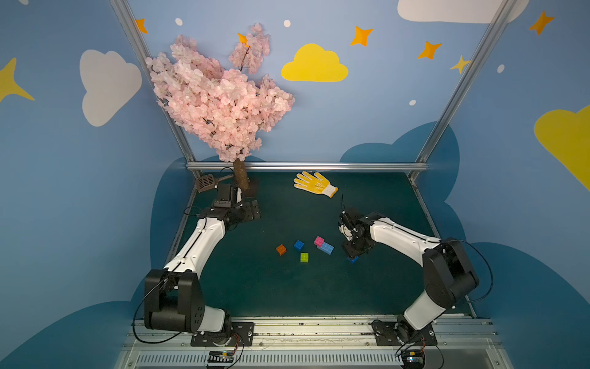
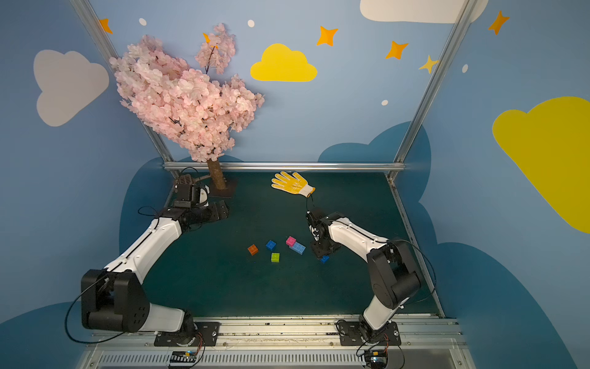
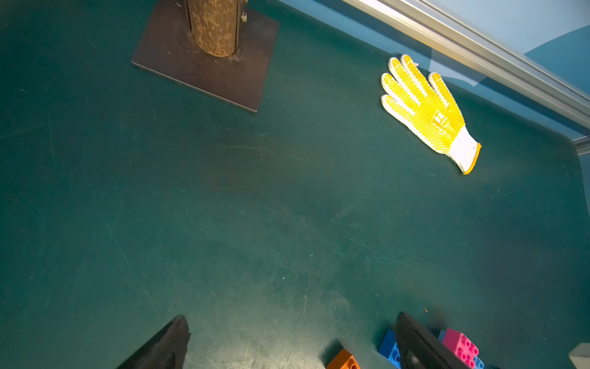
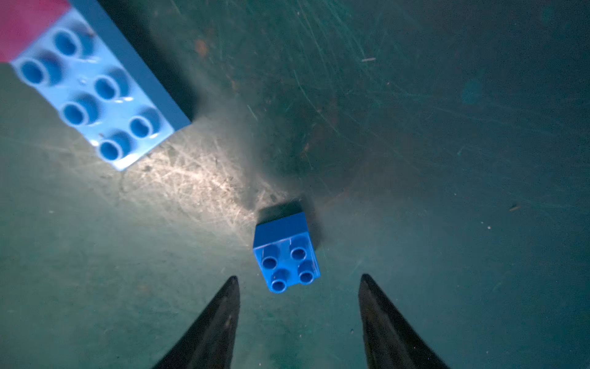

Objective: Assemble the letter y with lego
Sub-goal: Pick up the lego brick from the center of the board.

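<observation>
Scuffed matte dark-green counter (image 1: 255, 287), blue painted walls (image 1: 383, 127), aluminium rail (image 1: 306, 166) at the back. Light blue brick (image 4: 95, 89) is long, glossy and studded, with a pink brick (image 1: 319, 240) sitting on one end of it. Square dark blue brick (image 4: 285, 252) lies near it but apart, studs up, at the tips of the right claw (image 4: 299, 276); jaws are spread wider than the brick, no contact. Second dark blue brick (image 1: 298, 245), green brick (image 1: 304, 257) and orange brick (image 1: 281, 249) lie loose on its other side, all separate. Left claw (image 3: 292, 315) is wide open, holding nothing. Knit yellow glove (image 1: 314, 183) lies beyond it, by the rail.
</observation>
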You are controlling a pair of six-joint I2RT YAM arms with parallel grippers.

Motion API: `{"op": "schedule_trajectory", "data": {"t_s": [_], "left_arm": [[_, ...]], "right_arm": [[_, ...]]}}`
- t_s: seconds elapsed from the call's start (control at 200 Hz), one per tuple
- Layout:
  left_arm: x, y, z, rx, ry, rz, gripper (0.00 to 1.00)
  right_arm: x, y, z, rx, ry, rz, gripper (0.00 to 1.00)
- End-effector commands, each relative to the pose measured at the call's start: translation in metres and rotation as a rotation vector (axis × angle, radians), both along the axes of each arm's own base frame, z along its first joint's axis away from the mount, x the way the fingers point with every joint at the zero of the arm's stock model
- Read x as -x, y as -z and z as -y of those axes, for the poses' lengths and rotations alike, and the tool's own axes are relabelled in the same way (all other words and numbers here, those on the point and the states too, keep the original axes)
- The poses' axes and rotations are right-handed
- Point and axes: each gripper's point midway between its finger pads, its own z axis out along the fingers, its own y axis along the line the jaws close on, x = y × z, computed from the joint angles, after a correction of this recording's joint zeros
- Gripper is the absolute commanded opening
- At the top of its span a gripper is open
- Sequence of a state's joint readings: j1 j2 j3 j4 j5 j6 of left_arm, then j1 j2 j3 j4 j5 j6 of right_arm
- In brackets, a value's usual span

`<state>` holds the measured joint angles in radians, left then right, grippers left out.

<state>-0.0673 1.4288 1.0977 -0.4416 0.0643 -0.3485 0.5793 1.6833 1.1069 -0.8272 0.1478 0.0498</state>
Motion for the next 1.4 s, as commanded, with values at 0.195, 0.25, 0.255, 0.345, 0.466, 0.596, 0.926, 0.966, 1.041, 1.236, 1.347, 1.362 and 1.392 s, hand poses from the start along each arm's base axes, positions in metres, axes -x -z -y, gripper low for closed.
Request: {"op": "schedule_trajectory", "data": {"t_s": [0.195, 0.25, 0.255, 0.345, 0.466, 0.596, 0.926, 0.966, 1.041, 1.236, 1.347, 1.362, 1.392], "left_arm": [[-0.002, -0.008, -0.001, 0.007, -0.005, 0.006, 1.0], [-0.003, -0.008, -0.001, 0.006, -0.006, 0.004, 1.0], [-0.003, -0.008, -0.001, 0.006, -0.006, 0.004, 1.0], [-0.002, -0.008, -0.001, 0.006, -0.005, 0.003, 1.0], [-0.002, -0.008, -0.004, 0.0, -0.016, 0.004, 1.0], [-0.003, -0.008, -0.004, 0.0, -0.017, 0.005, 1.0], [-0.002, -0.008, -0.005, -0.003, -0.021, 0.004, 1.0], [-0.002, -0.008, -0.005, -0.003, -0.021, 0.003, 1.0], [-0.002, -0.008, -0.005, -0.003, -0.022, 0.003, 1.0], [-0.002, -0.009, -0.006, -0.005, -0.025, 0.005, 1.0], [-0.002, -0.009, -0.006, -0.003, -0.028, 0.005, 1.0], [-0.002, -0.008, -0.006, -0.003, -0.027, 0.003, 1.0], [-0.003, -0.008, -0.007, -0.003, -0.028, 0.004, 1.0]], "right_arm": [[0.002, 0.016, 0.002, -0.005, 0.025, -0.086, 0.59], [0.003, 0.018, 0.002, -0.004, 0.023, -0.098, 0.58], [0.003, 0.018, 0.002, -0.003, 0.024, -0.099, 0.58], [0.002, 0.021, 0.001, -0.002, 0.019, -0.111, 0.56], [0.003, 0.022, 0.001, -0.003, 0.02, -0.123, 0.51], [0.004, 0.022, 0.0, -0.009, 0.019, -0.129, 0.43], [0.005, 0.022, -0.001, -0.013, 0.025, -0.133, 0.39], [0.005, 0.023, -0.001, -0.01, 0.024, -0.138, 0.43], [0.006, 0.024, 0.0, -0.005, 0.026, -0.145, 0.45], [0.007, 0.025, 0.0, -0.005, 0.028, -0.151, 0.27], [0.004, 0.019, -0.004, -0.029, 0.019, -0.122, 0.16], [0.004, 0.016, -0.005, -0.036, 0.011, -0.115, 0.16], [0.002, 0.012, -0.009, -0.049, -0.004, -0.095, 0.14]]}}
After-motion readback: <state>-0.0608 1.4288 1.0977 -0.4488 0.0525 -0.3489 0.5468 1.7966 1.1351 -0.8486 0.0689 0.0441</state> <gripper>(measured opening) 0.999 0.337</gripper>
